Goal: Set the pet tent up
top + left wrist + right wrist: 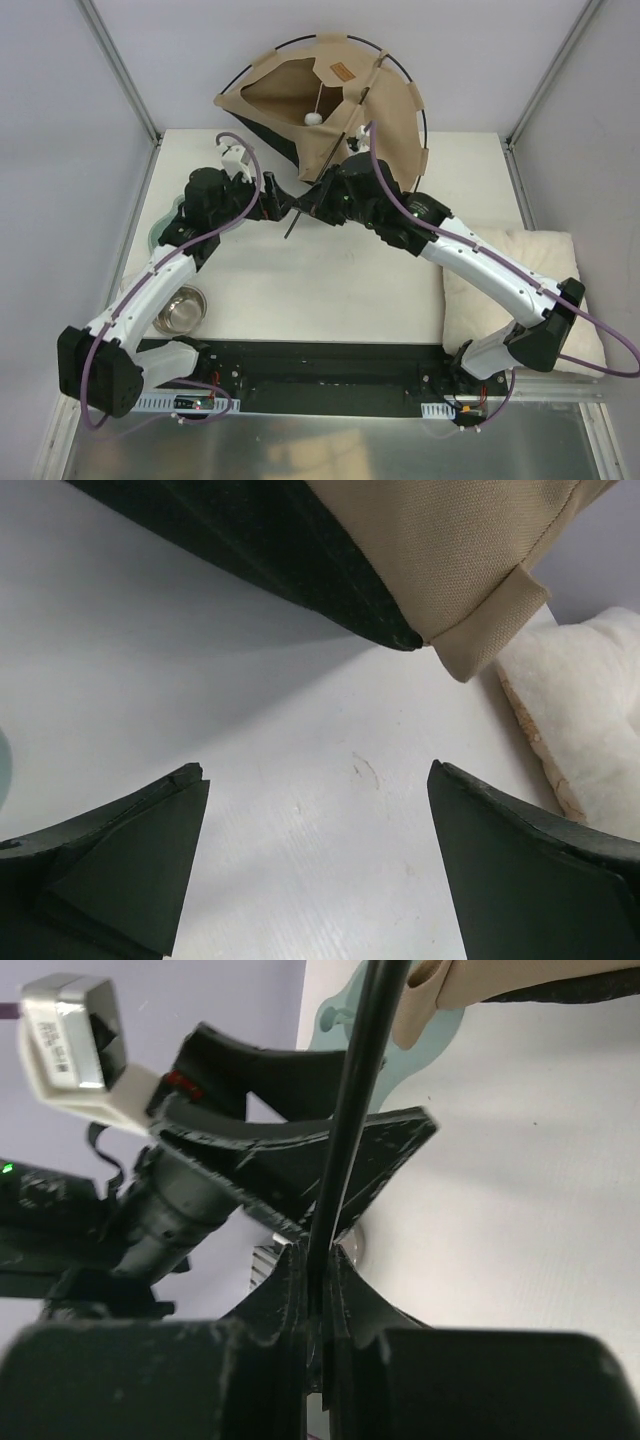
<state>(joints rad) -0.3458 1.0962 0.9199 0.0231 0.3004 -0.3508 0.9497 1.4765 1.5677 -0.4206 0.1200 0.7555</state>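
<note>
**Pet tent at the far edge of the bench, one pole in the right fingers**

Pet tent [330,95]: tan fabric with black lining, at the back of the white bench [330,290], partly overhanging the rear edge. White pom-pom [313,118] hangs in the opening; brown label [341,72] above it.

Right fingers [300,1300]: pinched together on a thin black pole [350,1120] that runs up to the tent.

Left fingers [130,870]: spread wide, nothing between them, over bare bench; a tent corner hangs just beyond the tips.

Surroundings: pale grey walls, metal corner posts. Fluffy cream cushion [520,290] on the bench's right side, steel bowl [180,310] at near left. Pale teal item [160,230] under the left arm, kind unclear
</note>
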